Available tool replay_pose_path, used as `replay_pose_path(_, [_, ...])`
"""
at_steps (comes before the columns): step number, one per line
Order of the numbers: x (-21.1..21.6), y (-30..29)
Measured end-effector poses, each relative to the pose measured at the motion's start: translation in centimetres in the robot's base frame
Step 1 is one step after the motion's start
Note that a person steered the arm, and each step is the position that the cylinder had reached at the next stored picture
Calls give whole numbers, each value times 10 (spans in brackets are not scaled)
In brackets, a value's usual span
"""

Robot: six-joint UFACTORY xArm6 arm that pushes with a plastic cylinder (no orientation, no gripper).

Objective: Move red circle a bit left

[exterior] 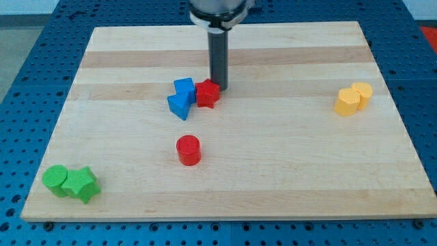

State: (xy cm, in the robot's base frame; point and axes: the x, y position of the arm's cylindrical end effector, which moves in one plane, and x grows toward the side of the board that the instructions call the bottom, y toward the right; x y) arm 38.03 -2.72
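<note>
The red circle (188, 149) is a short red cylinder standing alone on the wooden board (273, 171), a little left of the board's middle and toward the view's bottom. My tip (220, 88) is above it, toward the view's top. It stands just right of a red angular block (207, 93) and looks to touch it. The rod rises straight up out of the frame. The tip is well apart from the red circle.
Two blue blocks (181, 98) sit touching the red angular block's left side. Two yellow blocks (354, 98) stand at the view's right. Two green blocks (70, 182) lie at the bottom left corner. The board's edges border a blue perforated table.
</note>
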Motion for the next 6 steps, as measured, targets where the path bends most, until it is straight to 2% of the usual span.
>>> replay_pose_path(1, [1, -13])
replay_pose_path(2, [3, 15])
replay_pose_path(3, [25, 46])
replay_pose_path(6, [146, 75])
